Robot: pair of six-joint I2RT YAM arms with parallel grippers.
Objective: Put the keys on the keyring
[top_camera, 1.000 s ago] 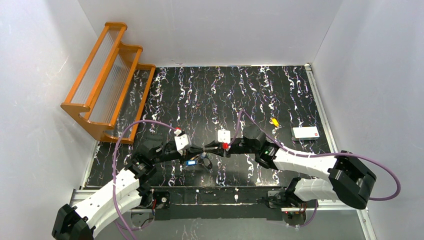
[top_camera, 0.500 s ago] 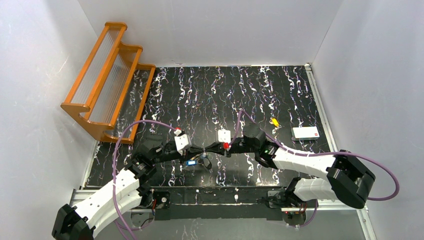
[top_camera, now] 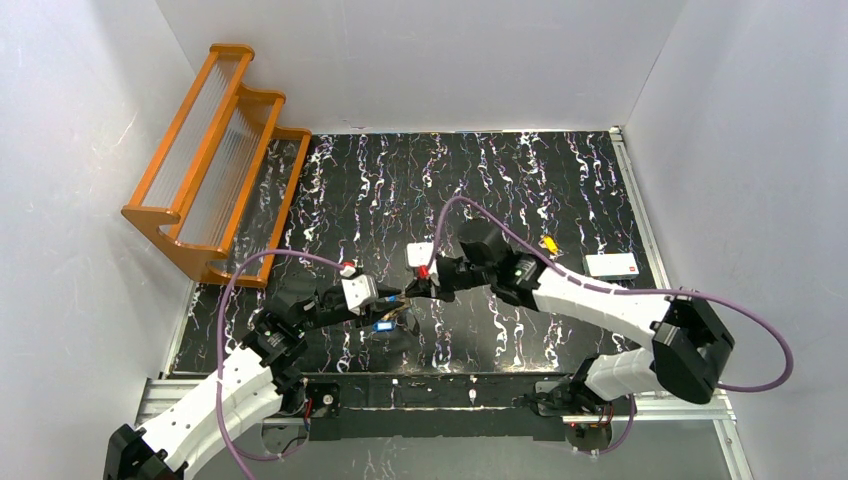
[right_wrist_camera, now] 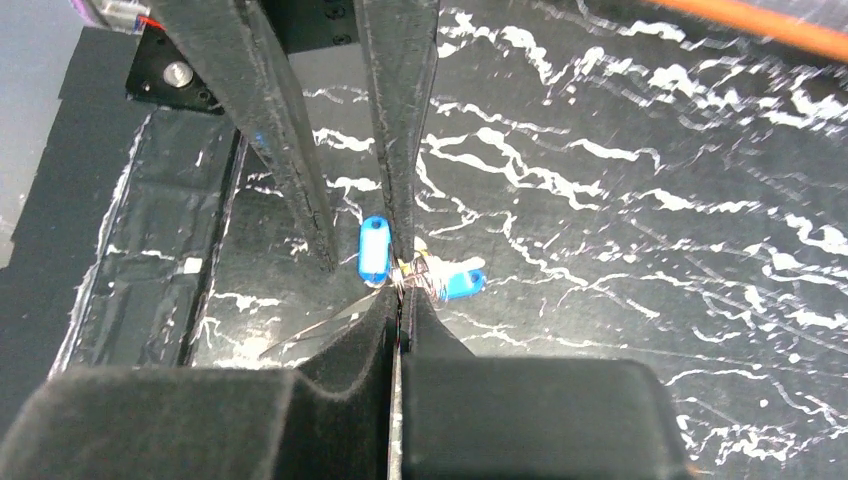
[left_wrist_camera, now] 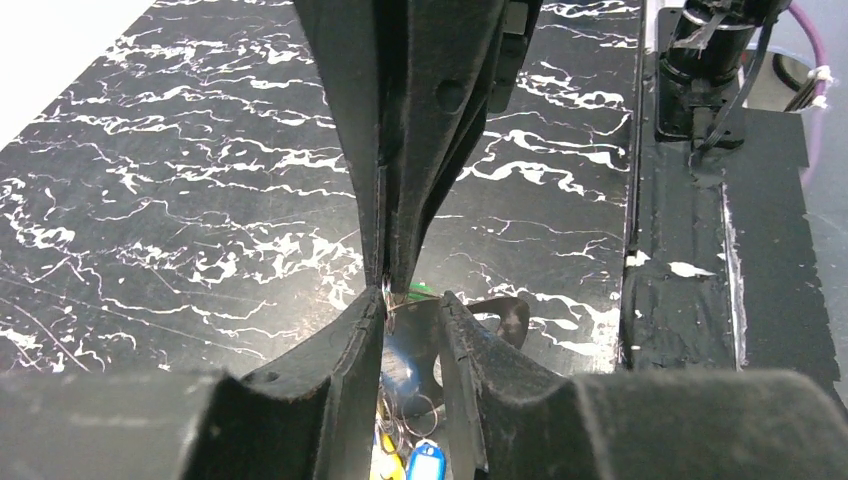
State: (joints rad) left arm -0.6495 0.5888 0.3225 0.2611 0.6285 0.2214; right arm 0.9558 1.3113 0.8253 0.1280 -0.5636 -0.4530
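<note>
Top external view: fixed above and behind the arm bases (top_camera: 318, 397), looking down and forward over the whole table (top_camera: 520, 180), from afar. Left wrist view: close above the tabletop, sighting along the left gripper (left_wrist_camera: 412, 300) toward the right gripper (left_wrist_camera: 388, 275). Right wrist view: equally close, facing the opposite way. All three views share the spot where the two grippers meet, with a blue key (right_wrist_camera: 372, 247) beside it.

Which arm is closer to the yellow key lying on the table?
Right. The right arm passes just beside the yellow key; the left arm is far off to its left.
</note>
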